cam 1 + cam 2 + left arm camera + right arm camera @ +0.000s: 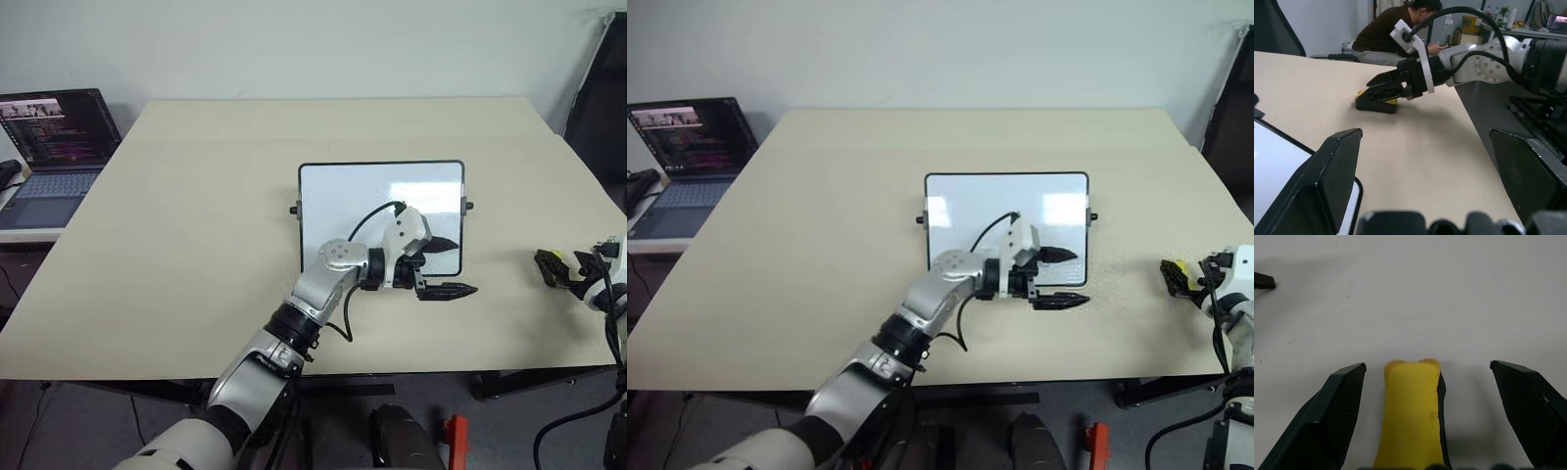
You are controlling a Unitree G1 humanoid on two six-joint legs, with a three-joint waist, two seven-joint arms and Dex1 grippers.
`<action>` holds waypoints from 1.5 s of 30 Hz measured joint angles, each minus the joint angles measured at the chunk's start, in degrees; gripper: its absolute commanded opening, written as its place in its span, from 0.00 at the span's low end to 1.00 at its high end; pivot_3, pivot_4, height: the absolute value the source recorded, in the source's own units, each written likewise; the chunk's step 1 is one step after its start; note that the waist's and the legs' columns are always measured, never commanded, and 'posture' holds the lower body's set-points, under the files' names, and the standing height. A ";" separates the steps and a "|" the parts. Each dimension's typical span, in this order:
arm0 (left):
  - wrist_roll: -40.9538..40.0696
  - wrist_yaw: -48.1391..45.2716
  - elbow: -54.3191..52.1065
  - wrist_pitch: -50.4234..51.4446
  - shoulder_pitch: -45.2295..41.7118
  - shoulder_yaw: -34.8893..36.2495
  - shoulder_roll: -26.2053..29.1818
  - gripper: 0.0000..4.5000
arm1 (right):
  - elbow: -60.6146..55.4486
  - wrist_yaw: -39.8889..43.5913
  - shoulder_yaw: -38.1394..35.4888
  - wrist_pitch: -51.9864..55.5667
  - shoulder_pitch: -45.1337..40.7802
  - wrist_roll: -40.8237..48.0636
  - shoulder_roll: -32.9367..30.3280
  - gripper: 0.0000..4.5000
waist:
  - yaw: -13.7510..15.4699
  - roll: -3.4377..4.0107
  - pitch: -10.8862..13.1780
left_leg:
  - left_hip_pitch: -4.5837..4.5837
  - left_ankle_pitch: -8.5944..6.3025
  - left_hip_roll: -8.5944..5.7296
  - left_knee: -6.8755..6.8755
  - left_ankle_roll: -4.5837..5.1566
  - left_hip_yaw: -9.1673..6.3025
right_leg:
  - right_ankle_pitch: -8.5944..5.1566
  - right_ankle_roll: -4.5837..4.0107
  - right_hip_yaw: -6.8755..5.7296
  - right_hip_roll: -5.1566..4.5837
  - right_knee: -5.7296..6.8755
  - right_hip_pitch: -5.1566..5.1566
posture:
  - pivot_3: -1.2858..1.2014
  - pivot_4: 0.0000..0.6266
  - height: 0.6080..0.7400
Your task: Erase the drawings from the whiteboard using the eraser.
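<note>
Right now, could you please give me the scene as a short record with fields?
whiteboard: flat on the table, no marks visible
eraser: yellow, on the table to the right of the whiteboard, between the open right gripper fingers, not clamped
left gripper: open, over the whiteboard's lower right corner, pointing right
laptop: open, beside the table's left edge

whiteboard [353,191] corner behind left gripper [443,266]
</note>
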 measured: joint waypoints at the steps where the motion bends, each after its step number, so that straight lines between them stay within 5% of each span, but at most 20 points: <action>1: 0.04 -0.10 -0.29 0.15 0.13 0.00 0.00 1.00 | 0.19 0.18 0.18 0.00 -0.05 -0.13 0.00 0.99 | 0.00 0.00 0.00 | 0.00 0.00 0.00 0.00 0.00 0.00 | 0.00 0.00 0.00 0.00 0.00 0.00 | 0.52 0.24 1.00; 8: 0.30 -0.13 -2.64 2.32 1.74 -0.45 -0.09 1.00 | 1.52 1.05 0.55 -0.04 -0.45 -1.23 -0.02 0.95 | 0.01 0.00 0.00 | 0.00 0.00 0.00 0.01 0.00 0.00 | 0.00 0.01 0.00 0.00 0.00 0.01 | 0.52 0.24 1.00; 19: 0.36 0.42 -3.68 2.63 2.01 -0.45 -0.22 1.00 | 1.95 1.91 0.49 -0.24 -0.50 -1.39 -0.02 0.25 | 0.01 0.00 0.00 | 0.01 0.00 0.00 0.01 0.00 0.00 | 0.00 0.01 0.00 0.00 0.00 0.01 | 0.52 0.24 1.00; 27: 0.79 0.52 -3.89 2.40 2.02 -0.44 0.81 1.00 | -3.01 2.85 0.42 1.11 0.74 -0.42 0.23 0.25 | -0.06 0.03 -0.01 | 0.01 0.00 0.00 0.01 -0.01 0.00 | -0.02 0.03 0.01 0.00 0.01 0.01 | 0.52 0.24 1.00; 34: -1.49 0.51 -12.69 5.91 5.66 6.73 12.71 1.00 | -41.16 3.23 1.14 14.06 1.82 9.69 -0.98 0.25 | -0.79 0.28 -0.01 | 0.06 0.00 0.24 0.01 -0.02 -0.10 | -0.15 0.24 -0.03 0.19 0.18 -0.04 | 0.52 0.24 1.00; 39: -2.26 -1.04 -20.17 8.96 13.45 11.44 25.42 1.00 | -56.76 3.63 10.63 20.08 -10.58 12.53 -1.28 0.25 | -0.93 0.21 -0.01 | 0.14 0.00 0.35 0.00 -0.03 -0.16 | -0.10 0.13 -0.10 0.19 0.14 0.01 | 0.52 0.24 1.00; 45: -3.29 -2.34 -29.55 8.83 25.49 16.36 34.93 1.00 | -55.74 5.07 29.16 17.55 -15.90 8.31 14.56 0.25 | 0.25 0.09 0.00 | -0.15 -0.01 0.48 -0.02 -0.04 -0.27 | -0.01 -0.14 -0.20 -0.03 0.09 -0.21 | 0.52 0.24 1.00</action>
